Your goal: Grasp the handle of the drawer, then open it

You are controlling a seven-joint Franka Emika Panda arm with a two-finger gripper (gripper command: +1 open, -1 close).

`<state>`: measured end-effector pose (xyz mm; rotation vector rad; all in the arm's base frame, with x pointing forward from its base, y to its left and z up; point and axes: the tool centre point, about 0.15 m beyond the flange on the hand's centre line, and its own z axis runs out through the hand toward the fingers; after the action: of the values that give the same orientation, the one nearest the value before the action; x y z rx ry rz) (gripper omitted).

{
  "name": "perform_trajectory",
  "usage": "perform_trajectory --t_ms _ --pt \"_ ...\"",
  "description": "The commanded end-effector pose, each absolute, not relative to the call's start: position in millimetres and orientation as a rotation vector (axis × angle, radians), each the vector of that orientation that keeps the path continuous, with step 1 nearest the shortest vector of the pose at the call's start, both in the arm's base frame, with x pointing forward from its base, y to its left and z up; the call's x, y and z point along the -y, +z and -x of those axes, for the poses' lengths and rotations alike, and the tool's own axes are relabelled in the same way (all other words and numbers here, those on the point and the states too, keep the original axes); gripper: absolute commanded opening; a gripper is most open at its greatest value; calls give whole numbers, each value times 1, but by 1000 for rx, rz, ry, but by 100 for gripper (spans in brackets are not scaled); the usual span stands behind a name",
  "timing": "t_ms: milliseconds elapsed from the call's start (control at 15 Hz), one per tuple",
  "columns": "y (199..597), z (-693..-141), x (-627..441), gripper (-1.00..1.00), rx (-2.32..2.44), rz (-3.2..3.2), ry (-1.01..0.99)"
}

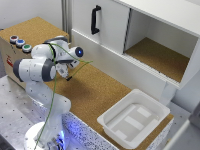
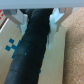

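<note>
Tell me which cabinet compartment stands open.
The compartment on the exterior view's right, cork floor exposed; the left one is shut behind a black-handled door.

I see a white bin [image 1: 134, 118] sitting on the cork bench [image 1: 92, 92], well apart from the jaws. Closer to them (on a cork-topped box [image 1: 31, 28]) sit three round buttons [image 1: 20, 43]. An open cupboard bay [image 1: 160, 50] lies farther off.

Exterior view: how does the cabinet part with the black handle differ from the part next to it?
The handled front is shut, a flat white panel; the open compartment has no front and shows its brown floor. The handled front carries an upright black handle; the open compartment has none. Both belong to one white cabinet.
</note>
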<state>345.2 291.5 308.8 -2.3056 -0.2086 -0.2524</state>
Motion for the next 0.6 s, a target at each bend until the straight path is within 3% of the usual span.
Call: perform_trajectory --t_ms 0,533 --pt "259 -381 -247 -100 252 2274 -202" --pt "251 -385 -232 -100 243 2278 -190"
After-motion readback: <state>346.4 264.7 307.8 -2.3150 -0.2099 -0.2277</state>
